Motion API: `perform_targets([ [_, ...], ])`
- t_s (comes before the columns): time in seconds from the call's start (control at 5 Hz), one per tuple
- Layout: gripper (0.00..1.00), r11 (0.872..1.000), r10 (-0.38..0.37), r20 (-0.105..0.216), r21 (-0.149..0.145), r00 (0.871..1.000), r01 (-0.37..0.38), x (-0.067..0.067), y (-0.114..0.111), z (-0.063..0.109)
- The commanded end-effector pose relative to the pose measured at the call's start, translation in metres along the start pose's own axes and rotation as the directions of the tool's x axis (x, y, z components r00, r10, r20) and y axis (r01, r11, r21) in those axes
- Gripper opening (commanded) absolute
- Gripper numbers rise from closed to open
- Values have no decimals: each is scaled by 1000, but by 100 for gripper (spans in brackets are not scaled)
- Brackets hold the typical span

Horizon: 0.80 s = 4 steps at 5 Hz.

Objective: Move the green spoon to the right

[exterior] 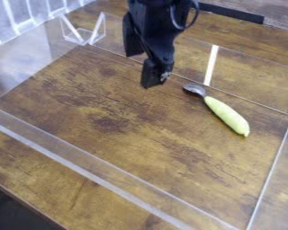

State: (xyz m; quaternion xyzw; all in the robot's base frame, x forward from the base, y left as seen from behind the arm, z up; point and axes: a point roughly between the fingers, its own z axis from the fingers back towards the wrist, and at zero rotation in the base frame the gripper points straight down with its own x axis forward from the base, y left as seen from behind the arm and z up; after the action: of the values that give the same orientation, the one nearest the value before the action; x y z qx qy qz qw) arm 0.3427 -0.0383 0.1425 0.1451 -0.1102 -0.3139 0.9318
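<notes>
This is looking like a robotics lab or test bench, though the pictures are not settling which. A dark robot gripper (pixel 157 67) is hanging over a brown wood-grain tabletop (pixel 93 112). Clear panels (pixel 93 179) are edging the work area, running below the gripper in the view and off to either side of it. White strips (pixel 211 65) are marking the surface beside the gripper, and a white slatted rack or rail (pixel 24 16) is standing beyond the panels, to the gripper's left in the view.
</notes>
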Motion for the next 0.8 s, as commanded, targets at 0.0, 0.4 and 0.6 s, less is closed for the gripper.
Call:
perform_targets([
  [0.0, 100, 993, 96, 60, 58, 994, -99, 12, 29, 9],
  [0.4, 100, 983, 168, 82, 66, 982, -173, 13, 57, -3],
  [0.6, 100, 985, 147, 119, 73, 982, -157, 12, 73, -7],
])
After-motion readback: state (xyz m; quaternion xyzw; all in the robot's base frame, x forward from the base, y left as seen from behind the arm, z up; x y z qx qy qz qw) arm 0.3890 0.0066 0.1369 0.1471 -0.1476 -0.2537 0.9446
